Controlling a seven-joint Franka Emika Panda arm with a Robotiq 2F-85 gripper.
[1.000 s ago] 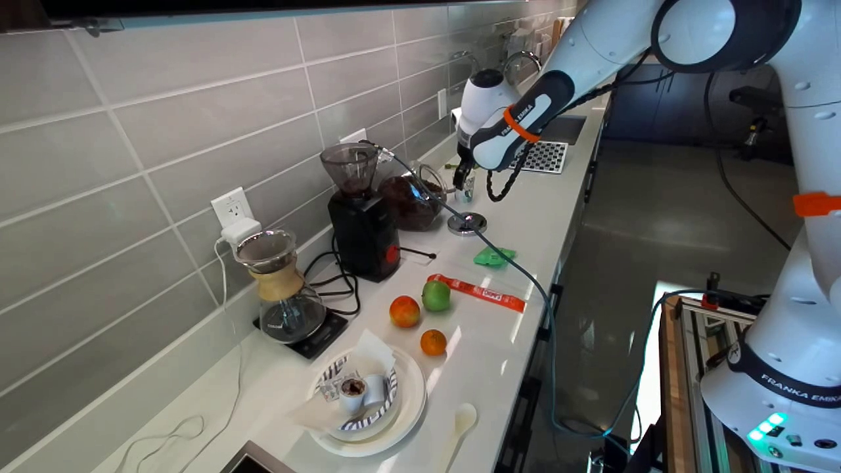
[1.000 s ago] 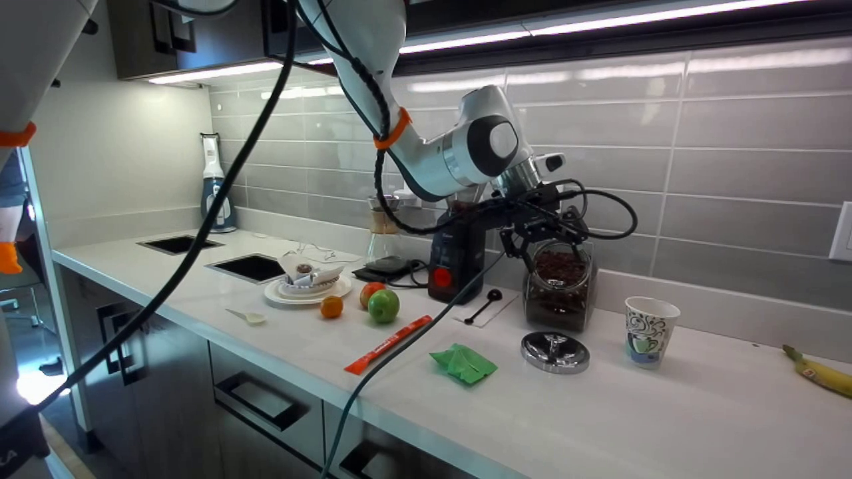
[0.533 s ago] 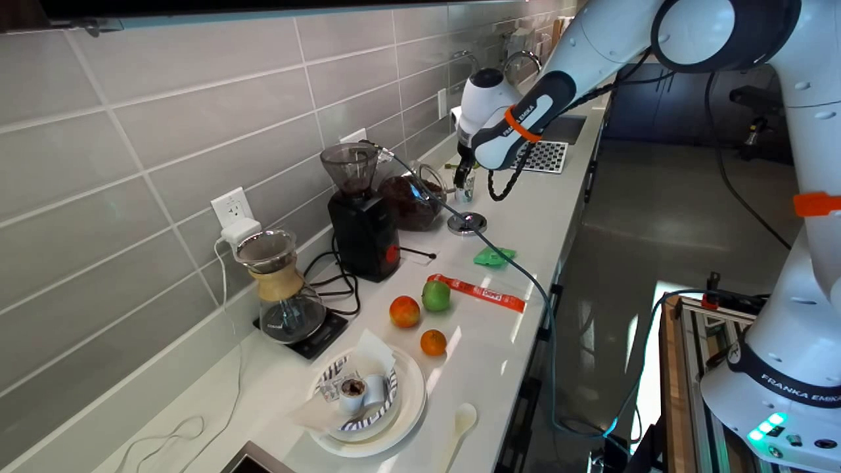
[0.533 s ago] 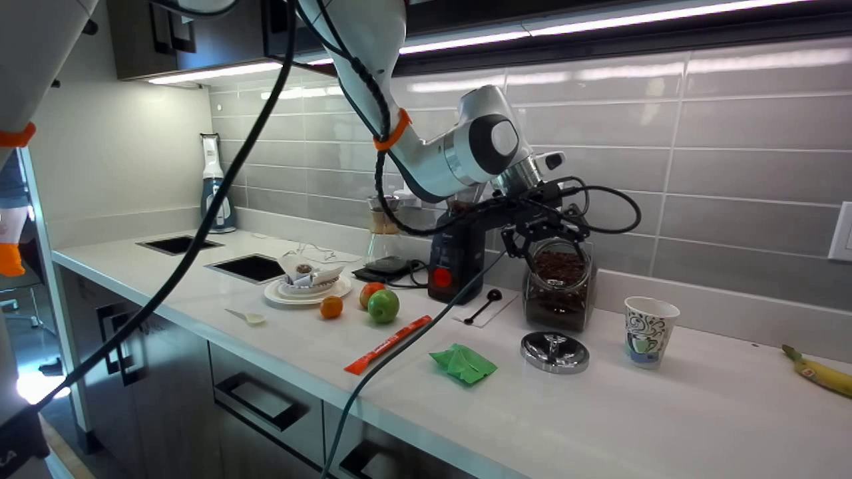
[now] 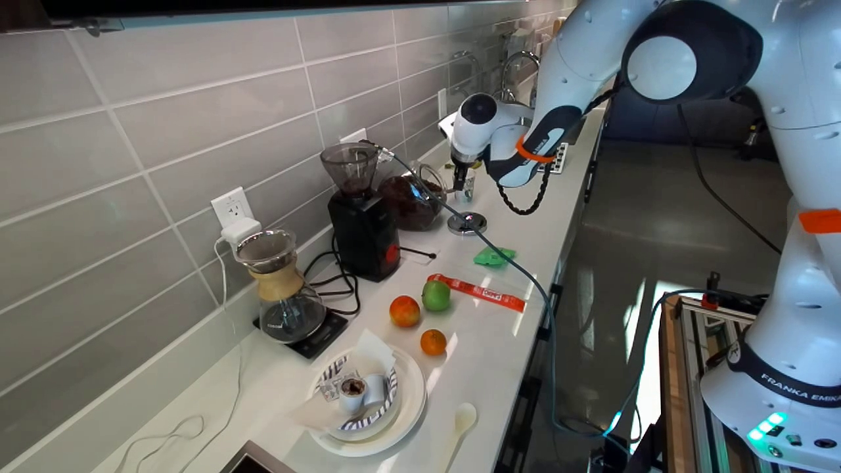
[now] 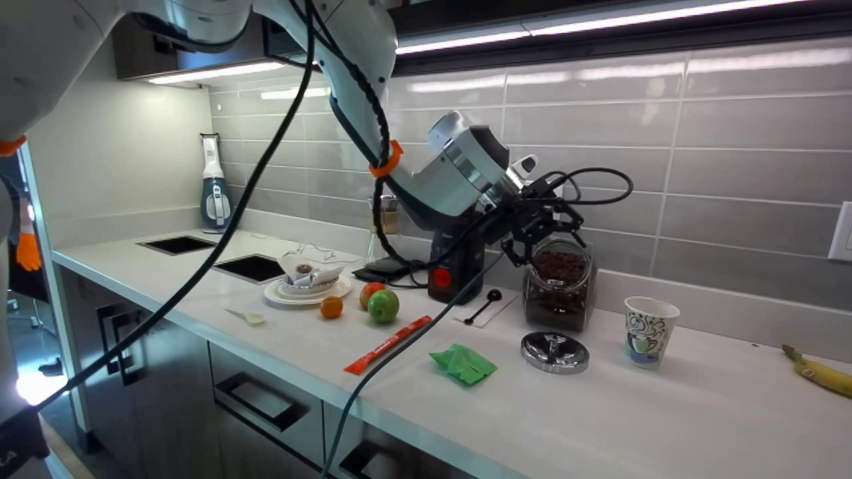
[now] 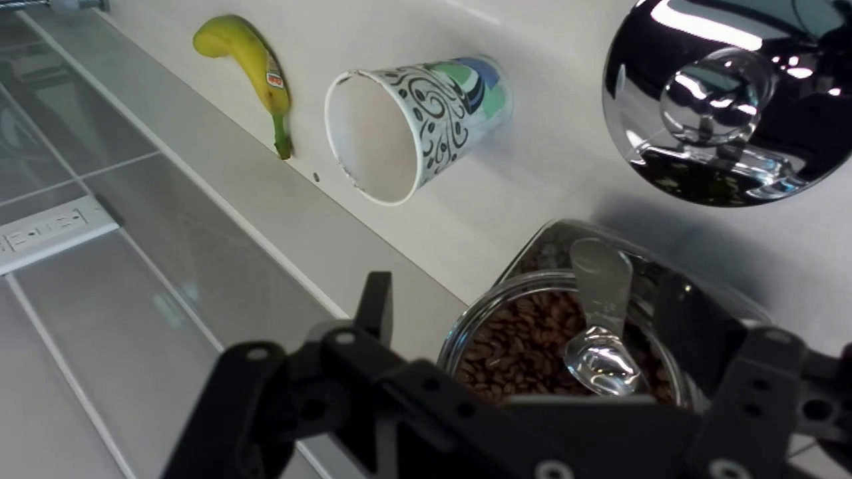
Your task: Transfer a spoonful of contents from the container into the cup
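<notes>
From here I can read FRANKA EMIKA in an exterior view, on the dark band around the robot's white base. My feed shows lettering on the red wrapper and glass carafe too small to read, and in the wrist view the word on the sticker of the banana is unclear to me.

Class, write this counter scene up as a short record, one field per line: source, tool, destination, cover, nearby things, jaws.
Source: glass jar, mouth open, brown beans inside
Tool: scoop, rounded end over the beans, handle reaching past the jar's rim
Destination: patterned paper cup, upright on the counter, no beans visible inside
Cover: shiny lid, off the jar, lying on the counter
Nearby: banana, green packet
Jaws: open, near the jar's mouth, gripping nothing
</notes>
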